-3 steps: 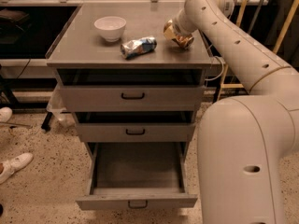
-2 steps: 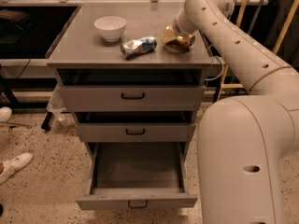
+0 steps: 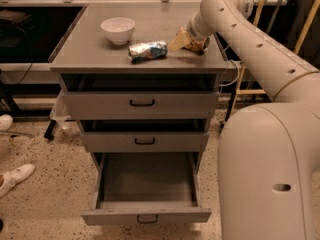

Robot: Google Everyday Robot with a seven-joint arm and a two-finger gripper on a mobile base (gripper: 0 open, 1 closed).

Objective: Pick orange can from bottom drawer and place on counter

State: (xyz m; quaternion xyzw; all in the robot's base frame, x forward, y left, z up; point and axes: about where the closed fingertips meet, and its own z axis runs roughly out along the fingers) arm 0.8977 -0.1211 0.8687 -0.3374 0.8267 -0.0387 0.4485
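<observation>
1. Gripper [image 3: 185,40] is low over the right part of the bench [image 3: 90,54], at the end of the pale arm [image 3: 260,49] that reaches in from the right.
2. Orange can [image 3: 199,44] sits on the bench right at the gripper, touching its tan tip on the right side, near the bench's right edge.
3. Jaws: fully open, not gripping the can.
4. Crushed silver-and-blue can [image 3: 147,50] lies on its side just left of the gripper, near the bench's front edge.
5. White bowl [image 3: 118,29] stands upright further left and back, apart from both cans.
6. Bottom drawer [image 3: 145,216] is pulled out fully, with its grey floor in view.
7. Middle drawer [image 3: 145,141] and top drawer [image 3: 142,104] each stand a little ajar, with a dark gap above each front.
8. White shoe [image 3: 15,176] on the speckled floor at the far left, well apart from the cabinet.
</observation>
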